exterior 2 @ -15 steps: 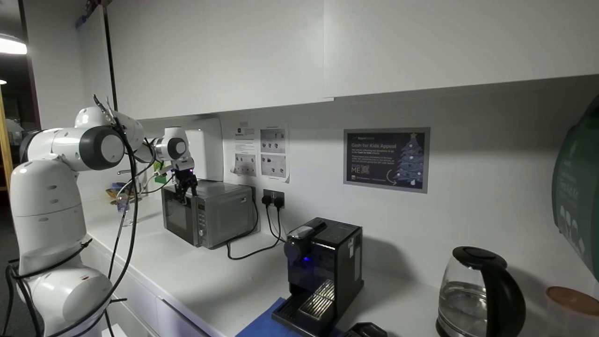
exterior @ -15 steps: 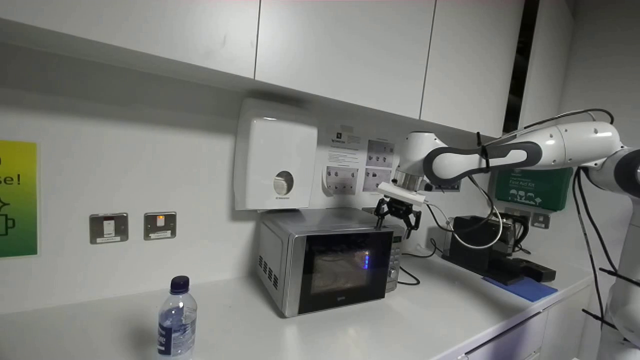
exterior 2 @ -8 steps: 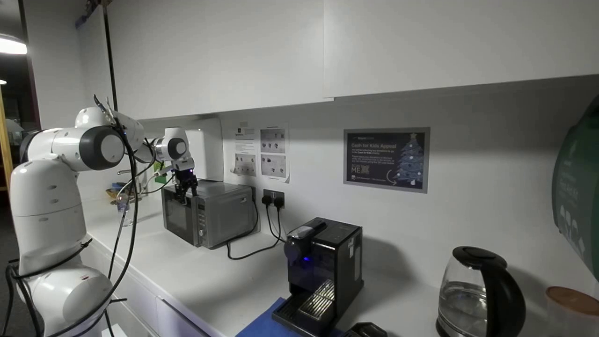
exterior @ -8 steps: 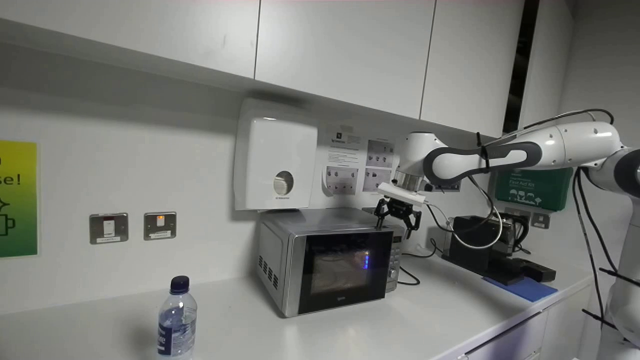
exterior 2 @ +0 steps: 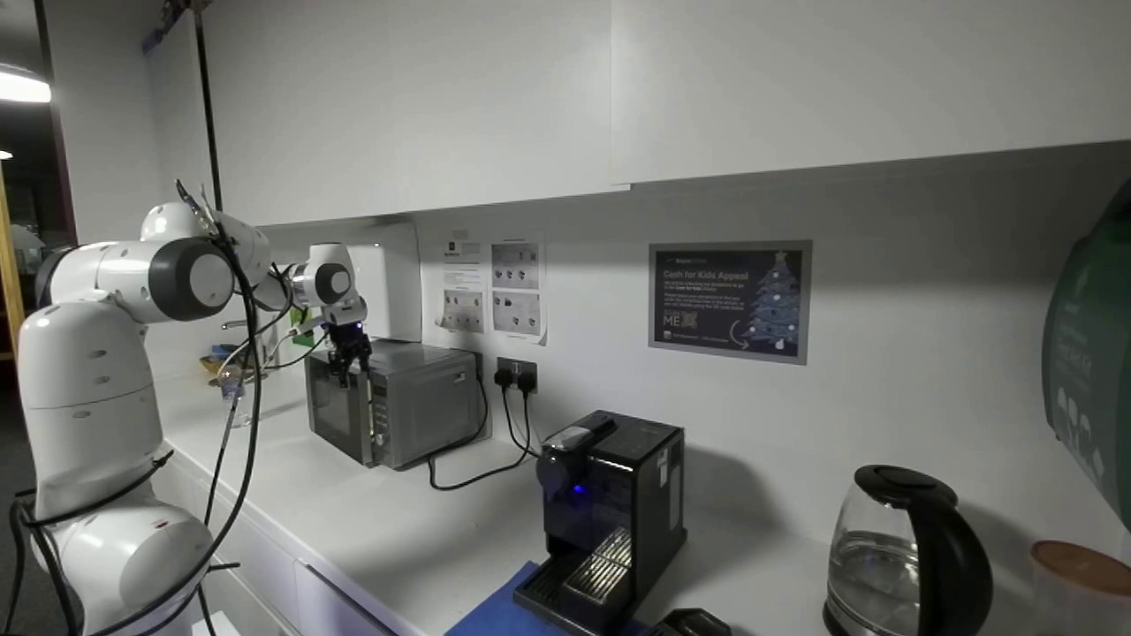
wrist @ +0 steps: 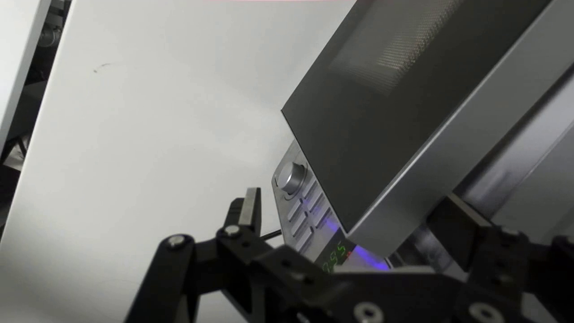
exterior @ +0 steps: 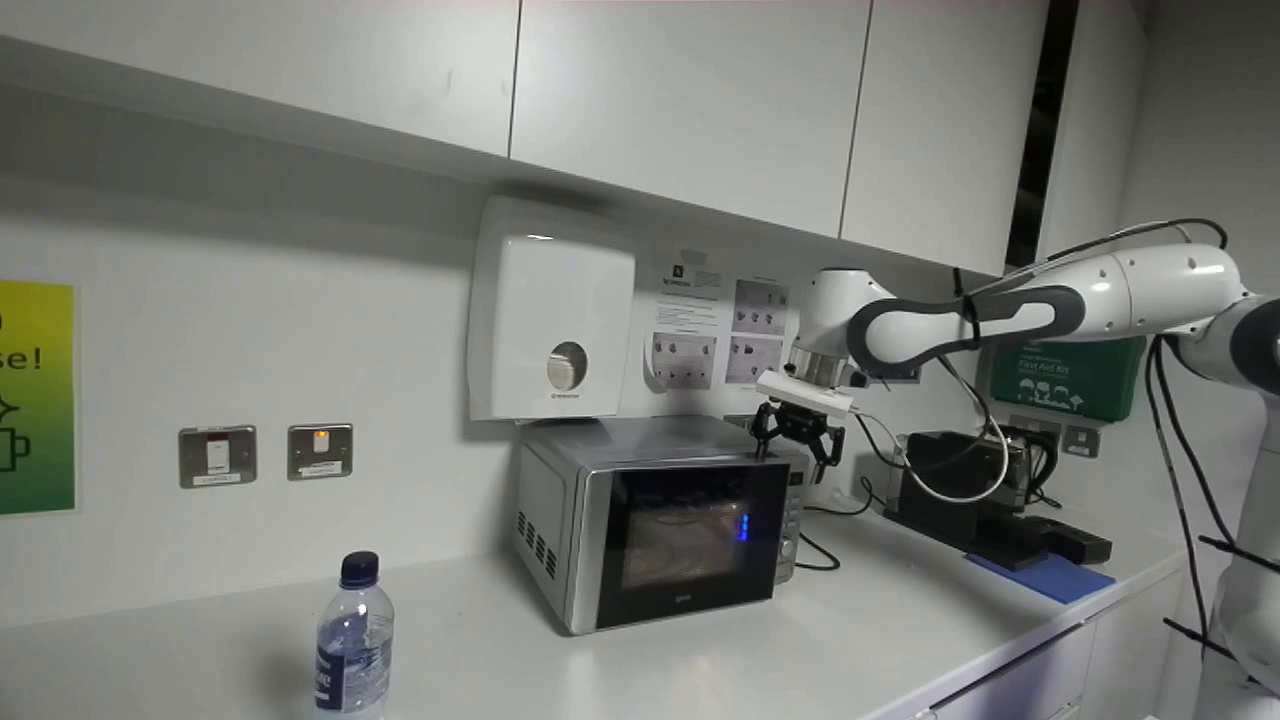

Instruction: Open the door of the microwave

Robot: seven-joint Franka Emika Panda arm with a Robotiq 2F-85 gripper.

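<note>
The silver-grey microwave (exterior: 640,440) stands on the counter in both exterior views. Its door (exterior: 690,545), with a dark glass window, is slightly ajar; in the wrist view a gap shows between the door (wrist: 381,112) and the body. My gripper (exterior: 790,464) points down at the top corner of the door's free edge. Its jaws are spread wide across the door. A finger (wrist: 457,235) reaches behind the door's top edge, and whether it touches is hard to tell. The opposite finger (wrist: 256,208) is out in front, apart from the door, beside the control panel (wrist: 298,215).
A water bottle (exterior: 355,640) stands on the counter (exterior: 480,660) to the left of the microwave. Above hang a white dispenser (exterior: 555,310) and wall cabinets (exterior: 690,110). A coffee machine (exterior 2: 618,503) and a kettle (exterior 2: 884,556) stand further along the counter.
My gripper has shifted slightly down and to the right in an exterior view. The door's free edge has moved a little outward, and a bright line now shows along it.
</note>
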